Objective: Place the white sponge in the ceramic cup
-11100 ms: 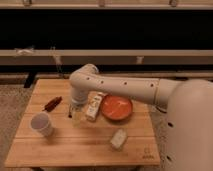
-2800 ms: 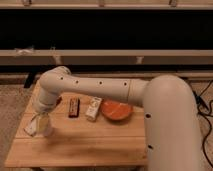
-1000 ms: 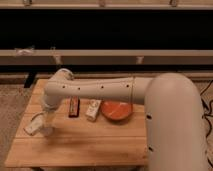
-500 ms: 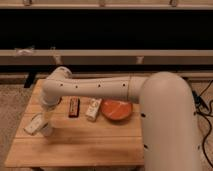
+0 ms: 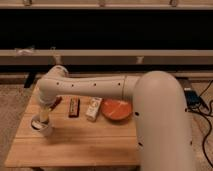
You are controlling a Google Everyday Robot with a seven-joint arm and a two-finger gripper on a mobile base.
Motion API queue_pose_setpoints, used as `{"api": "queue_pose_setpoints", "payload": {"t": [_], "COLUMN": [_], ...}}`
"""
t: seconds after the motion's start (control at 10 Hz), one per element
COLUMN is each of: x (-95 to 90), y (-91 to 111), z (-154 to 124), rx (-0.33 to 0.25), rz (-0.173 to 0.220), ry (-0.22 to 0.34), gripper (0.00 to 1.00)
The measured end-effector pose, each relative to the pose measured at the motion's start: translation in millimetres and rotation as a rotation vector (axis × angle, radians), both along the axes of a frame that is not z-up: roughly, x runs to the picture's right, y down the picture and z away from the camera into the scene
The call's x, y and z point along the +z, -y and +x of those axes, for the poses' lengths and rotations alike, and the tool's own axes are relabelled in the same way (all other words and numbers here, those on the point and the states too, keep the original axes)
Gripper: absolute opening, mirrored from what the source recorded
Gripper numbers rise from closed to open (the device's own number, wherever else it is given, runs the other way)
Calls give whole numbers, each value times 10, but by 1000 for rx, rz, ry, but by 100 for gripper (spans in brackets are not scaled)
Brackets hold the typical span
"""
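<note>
**Lowering into the cup**

Reaching down at the left side of the table (image 5: 90, 145), our gripper (image 5: 42, 119) stands right over the ceramic cup (image 5: 42, 127). We judge this the placing step; next comes release and a straight lift. The white sponge is visible inside the cup. The orange bowl (image 5: 117, 109) looks empty.

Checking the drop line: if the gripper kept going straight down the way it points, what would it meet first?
The cup. The gripper points down right over its mouth at the table's left side; the sponge is visible in the cup.
</note>
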State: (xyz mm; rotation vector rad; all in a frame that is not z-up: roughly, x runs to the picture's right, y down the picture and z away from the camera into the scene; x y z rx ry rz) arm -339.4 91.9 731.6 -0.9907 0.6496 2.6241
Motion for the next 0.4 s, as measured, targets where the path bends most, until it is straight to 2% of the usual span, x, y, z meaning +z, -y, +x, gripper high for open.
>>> {"api": "queue_pose_setpoints", "payload": {"t": [0.4], "x": [0], "y": [10], "z": [-5], "rx": [3], "rz": [3], "ry": [2], "gripper": [80]}}
